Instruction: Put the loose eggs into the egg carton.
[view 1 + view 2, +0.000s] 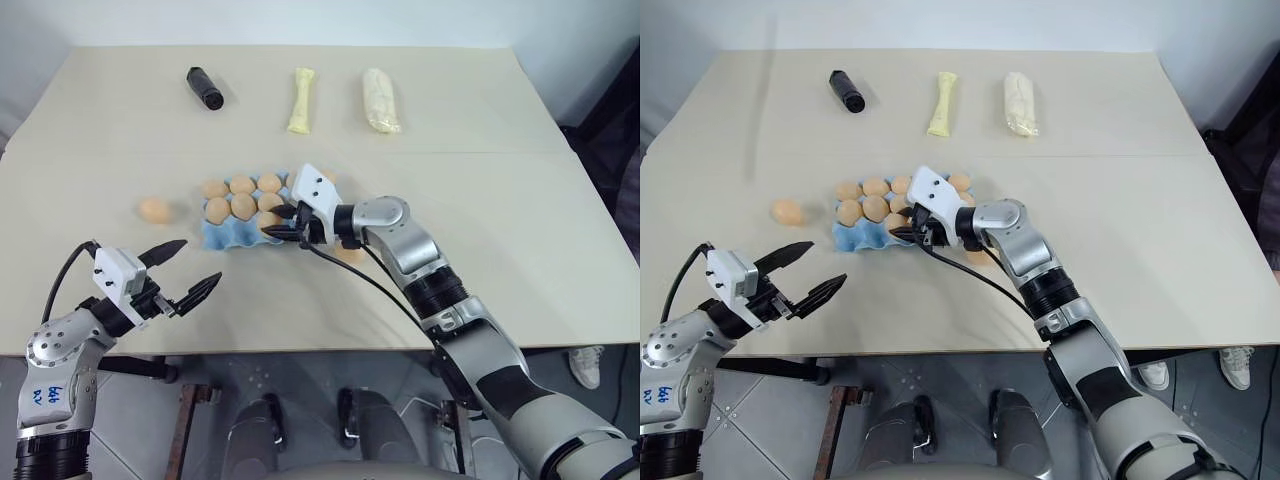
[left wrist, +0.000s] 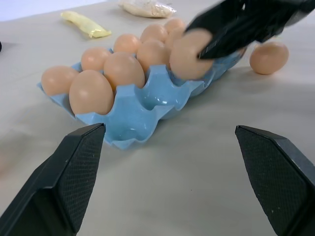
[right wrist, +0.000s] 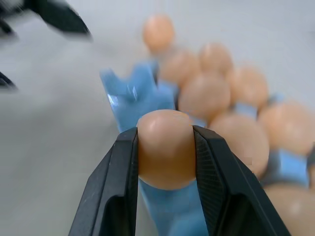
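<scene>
A: Looking down from your head, what is closest to you?

B: Your left gripper (image 1: pixel 182 268). It hangs by the near edge of the table (image 1: pixel 560 250), on your left side. Its two black fingers are spread wide apart and there is nothing between them. It points toward the egg carton (image 1: pixel 222 236) but is well apart from it.

A: And a bit farther in?

B: Your right gripper (image 1: pixel 283 222). It reaches in from the right and points left, right over the near side of the blue carton. Its fingers are pinched on one egg (image 3: pixel 165 147). In the right wrist view you can see that held egg squeezed between the two pads, with blue cups just under it. In the left wrist view the held egg sits just above the carton's near row.

A: Where are the other eggs?

B: Several eggs already sit in the cups on the far side. The near cups on your left end show bare blue. One loose egg (image 1: pixel 154 209) lies on the table just left of the carton, not touching it. Another loose egg (image 2: pixel 268 57) lies on the table on the right side, partly behind your right arm.

A: And far away?

B: Near the far edge lie a black tube (image 1: pixel 204 88), a thin yellow bag (image 1: pixel 302 100) and a fatter pale bag (image 1: pixel 380 100), all well apart from the carton.
</scene>
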Available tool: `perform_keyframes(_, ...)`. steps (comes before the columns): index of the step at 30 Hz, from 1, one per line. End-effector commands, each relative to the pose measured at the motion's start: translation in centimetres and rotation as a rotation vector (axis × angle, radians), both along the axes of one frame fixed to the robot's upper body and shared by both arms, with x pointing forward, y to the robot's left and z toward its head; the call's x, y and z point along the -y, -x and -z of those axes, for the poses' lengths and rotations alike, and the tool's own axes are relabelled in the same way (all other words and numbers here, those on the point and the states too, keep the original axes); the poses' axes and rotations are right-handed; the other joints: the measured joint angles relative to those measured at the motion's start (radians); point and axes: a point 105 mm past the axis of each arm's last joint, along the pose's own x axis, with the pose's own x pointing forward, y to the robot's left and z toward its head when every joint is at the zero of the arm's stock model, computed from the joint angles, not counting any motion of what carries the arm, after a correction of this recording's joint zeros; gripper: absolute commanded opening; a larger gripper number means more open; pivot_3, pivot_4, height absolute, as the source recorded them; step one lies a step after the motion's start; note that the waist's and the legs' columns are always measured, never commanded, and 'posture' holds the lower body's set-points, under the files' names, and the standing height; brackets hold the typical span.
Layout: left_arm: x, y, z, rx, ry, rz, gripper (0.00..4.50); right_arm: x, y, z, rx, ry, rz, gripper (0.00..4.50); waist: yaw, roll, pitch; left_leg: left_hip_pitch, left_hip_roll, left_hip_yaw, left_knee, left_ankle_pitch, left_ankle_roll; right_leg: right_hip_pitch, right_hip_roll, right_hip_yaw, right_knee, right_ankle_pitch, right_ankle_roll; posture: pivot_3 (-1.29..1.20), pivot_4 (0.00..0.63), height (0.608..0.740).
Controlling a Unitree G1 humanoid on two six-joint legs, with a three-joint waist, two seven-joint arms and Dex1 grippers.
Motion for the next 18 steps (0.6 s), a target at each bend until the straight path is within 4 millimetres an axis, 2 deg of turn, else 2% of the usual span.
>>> perform_keyframes(1, 0.2, 0.2, -0.7, 0.032, 0.007, 0.009, 4.50, 1.7, 0.3, -1.6, 0.028, -0.043, 0.001, 1.51, 0.002, 0.000, 0.000, 0.000, 0.000, 0.000, 0.000, 0.000, 0.000, 0.000, 0.000, 0.000, 0.000, 0.000, 0.000, 0.00, 0.150, 0.740)
perform_keyframes(5, 0.3, 0.0, -0.5, 0.027, 0.010, 0.015, 4.50, 3.2, -0.5, -0.2, 0.039, 0.019, 0.062, 1.51, 0.002, 0.000, 0.000, 0.000, 0.000, 0.000, 0.000, 0.000, 0.000, 0.001, 0.000, 0.000, -0.001, 0.000, 0.000, 0.00, 0.150, 0.740)
perform_keyframes(9, 0.4, 0.0, -0.4, 0.023, 0.011, 0.022, 4.50, 3.4, -1.0, 0.2, 0.017, 0.020, 0.091, 1.51, -0.005, 0.000, 0.000, 0.000, 0.000, 0.001, 0.000, 0.000, 0.000, 0.000, 0.000, 0.001, -0.001, 0.000, 0.000, 0.00, 0.150, 0.740)
perform_keyframes(12, 0.5, -0.1, -0.4, 0.023, 0.011, 0.026, 4.50, 3.4, -1.0, 0.2, 0.027, 0.023, 0.088, 2.16, -0.003, 0.000, 0.000, 0.001, 0.001, 0.002, 0.000, 0.001, 0.000, 0.000, 0.001, 0.000, 0.000, 0.000, 0.000, 0.00, 0.150, 0.740)
perform_keyframes(16, 0.8, -0.2, -0.6, 0.024, 0.011, 0.038, 4.50, 4.1, -0.4, -0.9, 0.056, -0.018, 0.075, 3.58, 0.000, 0.000, 0.000, 0.001, 0.000, 0.002, 0.000, 0.001, 0.002, 0.000, 0.000, 0.000, -0.001, 0.000, 0.000, 0.00, 0.150, 0.740)
perform_keyframes(18, 1.1, -0.3, -0.5, 0.016, 0.004, 0.054, 4.50, 5.6, 0.2, -1.7, 0.072, -0.056, 0.074, 4.25, 0.005, 0.000, 0.000, 0.000, 0.000, 0.002, 0.000, 0.001, 0.002, 0.000, 0.000, 0.000, -0.001, 0.000, 0.000, 0.00, 0.150, 0.740)
